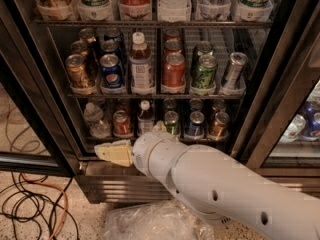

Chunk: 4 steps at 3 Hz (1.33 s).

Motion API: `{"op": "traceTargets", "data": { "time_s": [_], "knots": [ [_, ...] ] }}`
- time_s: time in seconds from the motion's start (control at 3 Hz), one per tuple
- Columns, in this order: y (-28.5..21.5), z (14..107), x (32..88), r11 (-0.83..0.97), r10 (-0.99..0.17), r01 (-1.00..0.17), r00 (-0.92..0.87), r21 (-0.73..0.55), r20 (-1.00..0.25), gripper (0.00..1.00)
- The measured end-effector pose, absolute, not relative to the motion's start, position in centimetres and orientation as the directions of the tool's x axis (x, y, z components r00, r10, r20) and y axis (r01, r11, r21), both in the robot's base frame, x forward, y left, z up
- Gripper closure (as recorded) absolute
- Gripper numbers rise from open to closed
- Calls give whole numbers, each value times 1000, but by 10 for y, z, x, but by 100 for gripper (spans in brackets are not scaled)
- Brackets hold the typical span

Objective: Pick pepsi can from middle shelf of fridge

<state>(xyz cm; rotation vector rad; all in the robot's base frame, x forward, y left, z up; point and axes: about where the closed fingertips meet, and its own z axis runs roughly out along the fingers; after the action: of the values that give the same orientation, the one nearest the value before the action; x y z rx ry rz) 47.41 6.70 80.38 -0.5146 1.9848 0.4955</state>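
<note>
- Speckled floor (35,181) with tangled cables (25,206) at lower left; crumpled clear plastic bag (150,223) at bottom centre.
- fridge (47,91) fills most of the frame and its racks are open to the camera.
- middle shelf (155,95) runs across centre frame, carrying cans and one bottle in lanes.
- pepsi can (111,70) stands upright at the front of the second lane from the left on that shelf. Untouched, not lifted.
- Neighbours: gold-brown can (80,72) just beside it on the left, white-capped bottle (142,66) just beside it on the right. More cans stand behind it in the same lane.
- gripper (112,153) sits at lower centre-left, in front of the fridge's bottom lip and under the lowest rack of cans, pointing toward frame left.
- fingers (120,150) are wide open, overlapping into one wedge from this view, nothing held.
- White arm (215,184) comes in from the lower right corner.
- Progress, judged: early approach only. No reach into the shelf yet, no contact, no grasp.
- Left to do: raise the gripper to the level of the middle shelf, turn it toward the lane, close on the can, pull it out.
- Can relative to fingers: almost straight above them in frame, well apart, with the whole lower rack of cans between.
- Tight spot: close neighbours on both sides of the can.
</note>
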Motion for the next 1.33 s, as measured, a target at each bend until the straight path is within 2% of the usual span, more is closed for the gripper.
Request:
{"op": "traceTargets", "data": {
  "time_s": [0.33,0.67,1.33],
  "knots": [
    [59,799,483,849,-95,-510,-409,141,-908,0],
    [104,797,490,817,-72,-563,-313,124,-947,0],
    [105,786,505,835,-42,-539,-260,109,-965,0]
  ]
}}
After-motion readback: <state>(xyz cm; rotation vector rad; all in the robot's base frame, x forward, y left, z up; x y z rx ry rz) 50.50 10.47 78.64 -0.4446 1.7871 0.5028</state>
